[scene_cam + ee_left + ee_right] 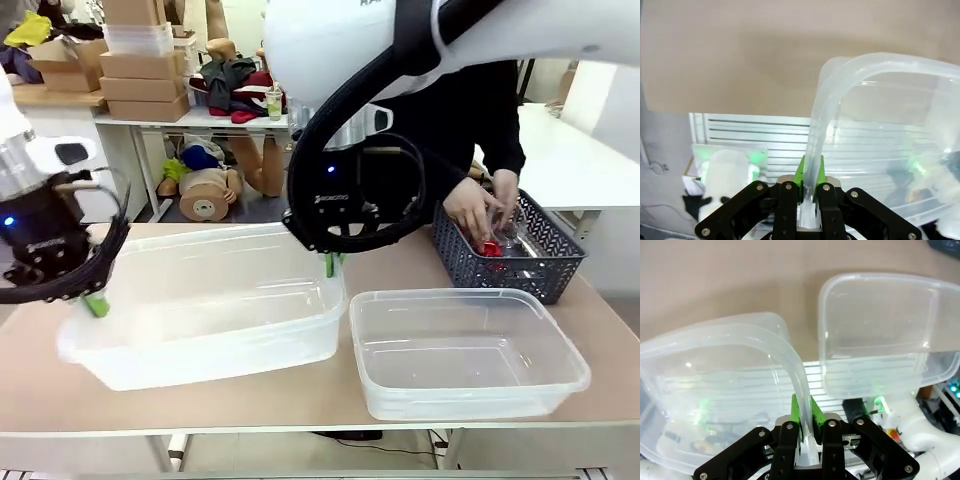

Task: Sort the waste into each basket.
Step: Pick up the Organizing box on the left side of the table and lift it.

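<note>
Table [250,402]: left gripper [97,305], right gripper [331,265] pinch tub [200,345]; lattice basket [500,277] holds can [490,248].

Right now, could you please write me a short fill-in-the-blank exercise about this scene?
1. The left gripper and the right gripper both clamp the ___ of the left tub.
2. The right tub rests on the ___.
3. The person's hands reach into the dark basket, which holds a ___ can.
Missing words: rim; table; red.

A clear left tub [220,350] was held above the tan table and a clear right tub [470,395] sat on it, a red can [491,248] in the blue-grey lattice basket [480,272], as the black left gripper [93,300] and right gripper [333,262] showed green pads [800,172].
</note>
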